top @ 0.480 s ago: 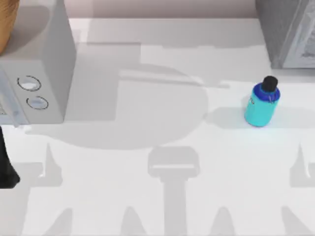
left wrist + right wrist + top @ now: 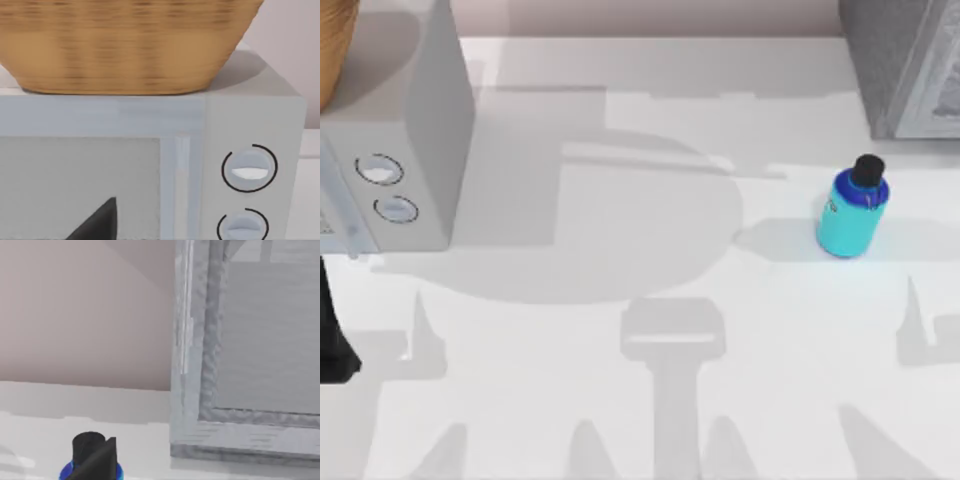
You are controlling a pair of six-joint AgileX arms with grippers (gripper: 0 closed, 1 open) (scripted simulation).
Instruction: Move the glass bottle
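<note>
The glass bottle (image 2: 850,212) stands upright on the white table (image 2: 650,250), right of the middle; it has a cyan body, a dark blue shoulder and a black cap. In the right wrist view its black cap (image 2: 89,444) and a strip of blue shoulder show close ahead, with a dark tip of my right gripper (image 2: 97,462) in front of them. A dark tip of my left gripper (image 2: 95,225) shows in the left wrist view, facing the microwave's door.
A grey microwave (image 2: 410,130) with two round knobs stands at the back left, and a wicker basket (image 2: 125,45) sits on top of it. A grey framed cabinet (image 2: 905,65) fills the back right corner. A black arm part (image 2: 330,340) shows at the left edge.
The arm shadows on the right of the table have shifted leftward. The bottle stands where it was.
</note>
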